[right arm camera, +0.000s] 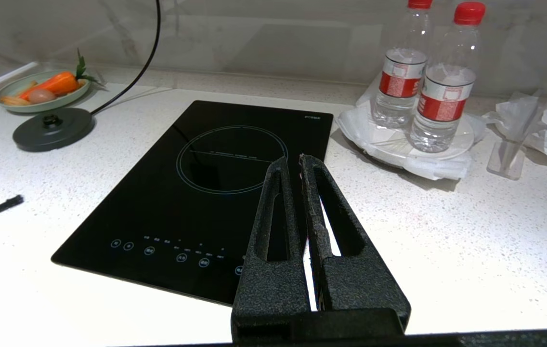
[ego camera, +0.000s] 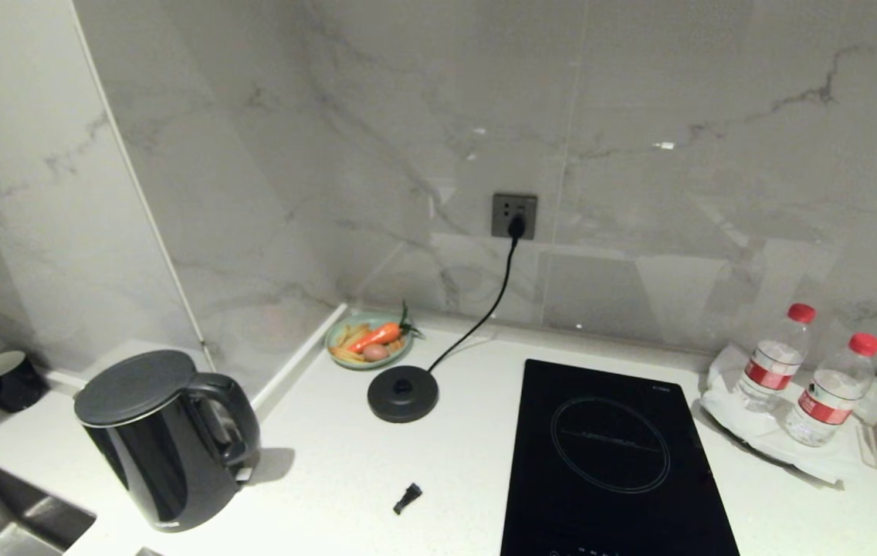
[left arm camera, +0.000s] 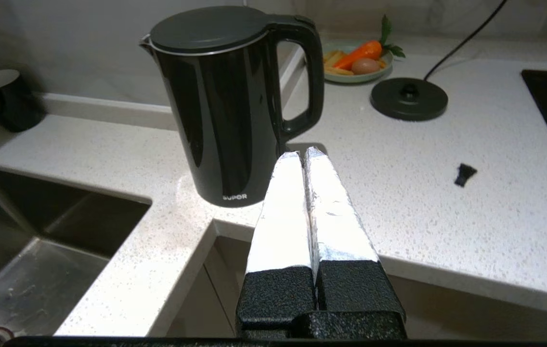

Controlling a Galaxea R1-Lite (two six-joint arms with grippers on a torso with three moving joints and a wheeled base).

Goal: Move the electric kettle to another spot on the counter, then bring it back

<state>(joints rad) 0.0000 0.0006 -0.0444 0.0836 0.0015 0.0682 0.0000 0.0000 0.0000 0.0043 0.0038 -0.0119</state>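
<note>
1. Three views, head first. Neither hand shows here. The electric kettle point(ego camera: 164, 440) stands upright on the white speckled surface point(ego camera: 346, 471) at the near left, beside the sink point(ego camera: 6, 502), handle turned right, lid shut. It sits well apart from its round base disc point(ego camera: 402, 393), whose cord point(ego camera: 485, 309) runs up to the wall socket point(ego camera: 514, 215). A green dish of vegetables point(ego camera: 370, 341) lies just behind the disc, in the corner. A black cup point(ego camera: 6, 380) stands far left by the wall. A small black scrap point(ego camera: 407, 498) lies between kettle and induction hob point(ego camera: 612, 455). Two red-capped water bottles point(ego camera: 805, 374) stand on a white plate at far right.

2. Left wrist view. Left hand point(left arm camera: 302, 153) is clenched, its foil-wrapped fingers point(left arm camera: 280, 212) pressed together and grasping nothing. It hangs off the front edge of the surface, tips pointing at the kettle's lower handle; whether they touch it cannot be told. "SUPOR" lettering shows near the kettle's foot.

3. Right wrist view. Right hand point(right arm camera: 293, 161) hangs above the near edge of the hob, black fingers point(right arm camera: 273, 212) clenched with only a sliver between them, empty. Bottles, disc and dish lie beyond it.
</note>
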